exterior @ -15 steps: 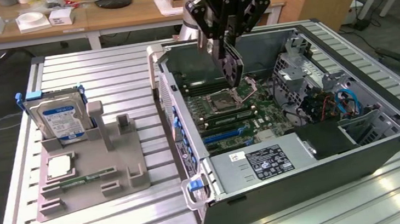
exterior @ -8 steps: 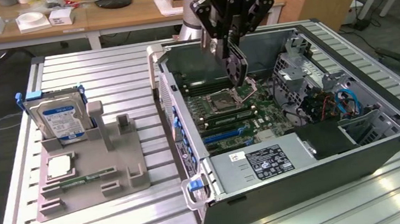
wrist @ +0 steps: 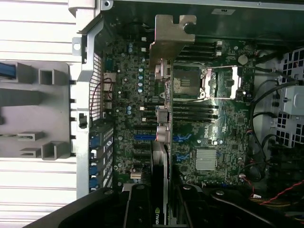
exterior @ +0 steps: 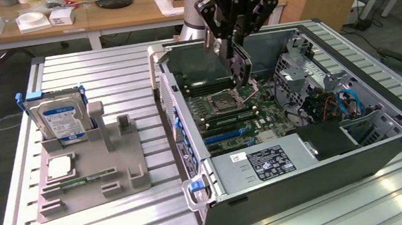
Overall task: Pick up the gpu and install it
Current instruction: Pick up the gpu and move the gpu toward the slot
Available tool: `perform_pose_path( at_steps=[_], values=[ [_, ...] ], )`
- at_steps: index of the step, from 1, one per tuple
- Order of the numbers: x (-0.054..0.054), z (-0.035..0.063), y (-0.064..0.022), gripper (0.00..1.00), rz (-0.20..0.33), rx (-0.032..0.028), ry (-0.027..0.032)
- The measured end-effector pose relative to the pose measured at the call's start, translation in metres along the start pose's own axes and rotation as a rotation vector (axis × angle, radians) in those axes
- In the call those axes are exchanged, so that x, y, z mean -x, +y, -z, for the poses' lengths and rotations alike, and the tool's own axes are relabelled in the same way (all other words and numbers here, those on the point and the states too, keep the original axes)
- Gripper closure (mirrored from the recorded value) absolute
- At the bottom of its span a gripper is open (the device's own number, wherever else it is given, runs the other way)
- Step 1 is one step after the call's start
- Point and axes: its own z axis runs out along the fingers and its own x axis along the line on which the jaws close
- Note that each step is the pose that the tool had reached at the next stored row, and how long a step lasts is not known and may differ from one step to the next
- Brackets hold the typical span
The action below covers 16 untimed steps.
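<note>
Exterior view: the tool (exterior: 234, 51) hangs over the open computer case (exterior: 301, 152), at about 12 o'clock of the motherboard (exterior: 234, 112). Its jaws pinch the gpu (exterior: 242, 67) by its upper long edge. The card hangs straight below the tool, seen nearly edge-on, with its long axis about level over the board. Its near end is just above the processor socket (exterior: 230, 96). The blue slots (exterior: 225, 135) lie toward 7 o'clock from that near end, nearer the case's back. The arm comes in from 12 o'clock with the wrist pointing down into the case. On the table (exterior: 94, 78), at 9 o'clock of the case, a grey holder (exterior: 92, 172) carries a hard drive (exterior: 58, 120) with a blue label.

Wrist view: the tool (wrist: 161, 194) grips the gpu (wrist: 159, 161) between its dark fingers (wrist: 137, 209). The card reaches level across the view to its silver bracket (wrist: 173, 35), the end nearest the case's far wall. A blue slot (wrist: 142, 137) crosses behind the card's thin edge. I judge that the card is held level across the slots rather than lying along a slot, and that it is not yet seated.
</note>
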Motion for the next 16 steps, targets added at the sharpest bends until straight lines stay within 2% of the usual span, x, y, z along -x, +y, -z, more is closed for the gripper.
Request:
perform_pose_path(
  at_steps=[16],
  values=[
    [0.0081,-0.0032,0.0000,0.74,0.000,-0.0001,0.0000]
  ],
)
